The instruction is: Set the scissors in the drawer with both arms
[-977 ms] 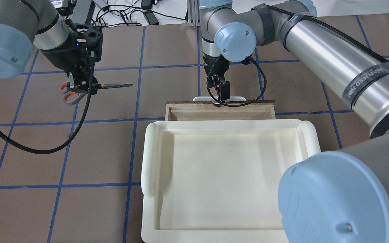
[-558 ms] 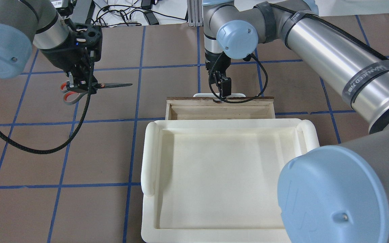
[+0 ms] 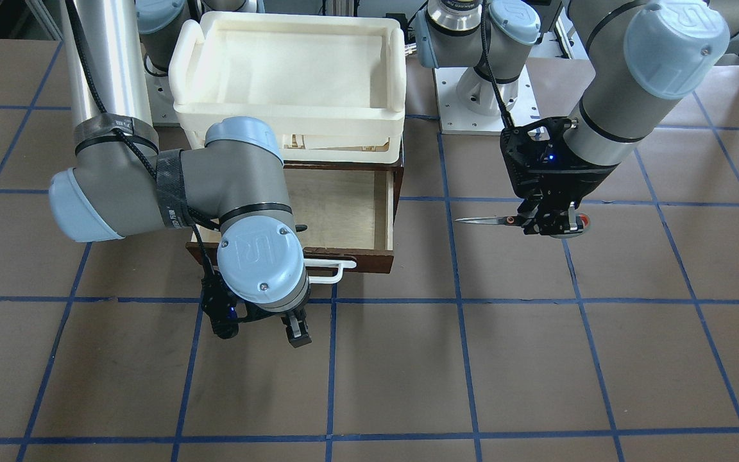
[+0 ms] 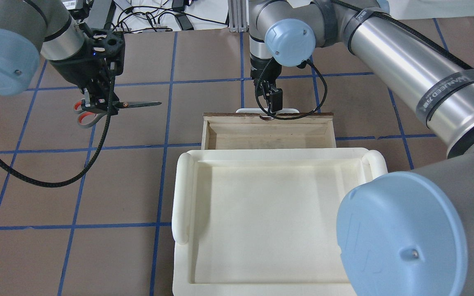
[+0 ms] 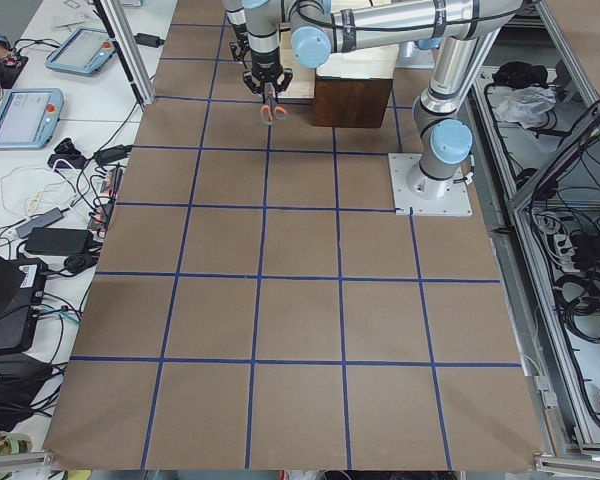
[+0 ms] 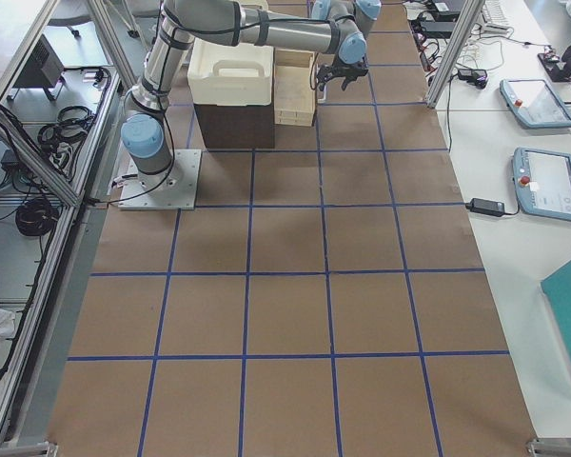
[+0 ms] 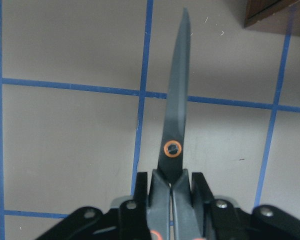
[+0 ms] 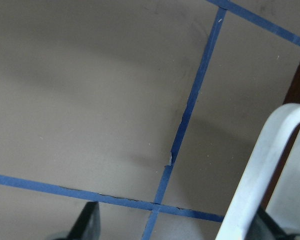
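My left gripper (image 4: 97,105) is shut on the scissors (image 4: 138,104), holding them near the pivot above the table, left of the drawer. The grey handles lined with orange stick out behind, and the dark blades point toward the drawer; the left wrist view shows them (image 7: 177,115) clamped between the pads. The dark brown drawer (image 4: 261,131) is pulled partly out, its pale wood inside showing (image 3: 344,205). My right gripper (image 4: 270,107) is at the white bar handle (image 3: 328,269). In the right wrist view its fingers (image 8: 87,222) stand wide apart and the handle (image 8: 260,165) runs beside the right one.
A cream-white plastic tray (image 4: 181,193) sits on top of the cabinet above the drawer and covers the drawer's rear part. The brown table has a blue tape grid. Cables and devices lie beyond the far edge (image 4: 150,16).
The drawer has slid farther out, away from the robot's base, and my right gripper has moved with its handle. My left gripper and the scissors have stayed still.
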Available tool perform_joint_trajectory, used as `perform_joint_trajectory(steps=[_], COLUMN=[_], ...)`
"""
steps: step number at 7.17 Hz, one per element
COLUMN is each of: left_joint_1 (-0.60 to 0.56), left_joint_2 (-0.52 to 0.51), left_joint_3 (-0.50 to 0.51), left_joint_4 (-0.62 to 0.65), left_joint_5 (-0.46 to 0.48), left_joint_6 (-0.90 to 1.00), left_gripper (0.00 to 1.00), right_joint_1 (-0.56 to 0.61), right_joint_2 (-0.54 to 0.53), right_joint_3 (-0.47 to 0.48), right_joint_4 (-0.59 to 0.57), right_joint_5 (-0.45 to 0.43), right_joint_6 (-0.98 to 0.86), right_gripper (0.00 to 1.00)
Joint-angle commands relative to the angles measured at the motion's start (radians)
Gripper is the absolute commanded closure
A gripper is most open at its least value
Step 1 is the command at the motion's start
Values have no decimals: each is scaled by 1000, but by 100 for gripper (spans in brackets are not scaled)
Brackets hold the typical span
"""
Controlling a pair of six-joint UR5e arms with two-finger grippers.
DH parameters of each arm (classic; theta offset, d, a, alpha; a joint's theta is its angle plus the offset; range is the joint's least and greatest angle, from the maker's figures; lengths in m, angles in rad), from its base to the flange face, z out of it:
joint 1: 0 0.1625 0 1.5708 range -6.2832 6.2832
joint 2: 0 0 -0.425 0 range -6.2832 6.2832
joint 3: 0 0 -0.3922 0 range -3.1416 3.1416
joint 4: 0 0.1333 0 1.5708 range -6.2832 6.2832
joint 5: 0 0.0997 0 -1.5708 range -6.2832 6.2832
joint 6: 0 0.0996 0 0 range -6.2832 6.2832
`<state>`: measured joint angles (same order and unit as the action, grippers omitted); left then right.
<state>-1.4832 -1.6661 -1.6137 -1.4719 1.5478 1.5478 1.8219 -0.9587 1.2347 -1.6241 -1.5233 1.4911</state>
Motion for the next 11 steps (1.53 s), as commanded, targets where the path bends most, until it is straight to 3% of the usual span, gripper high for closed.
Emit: perform_joint_trajectory(steps=[1,11], left_joint_1=[0,0], left_joint_2=[-1,6], left_joint_3=[0,-15], left_joint_4=[-1,-7], left_joint_5=[0,-3], left_joint_6=[1,0], left_gripper=[100,100], right_joint_1=[-1,-16], right_joint_2=[20,26], right_joint_3=[-15,-44], right_joint_4=[-8,-22], right_joint_5=[0,-2], right_joint_6=[-8,-41], right_gripper=[0,0])
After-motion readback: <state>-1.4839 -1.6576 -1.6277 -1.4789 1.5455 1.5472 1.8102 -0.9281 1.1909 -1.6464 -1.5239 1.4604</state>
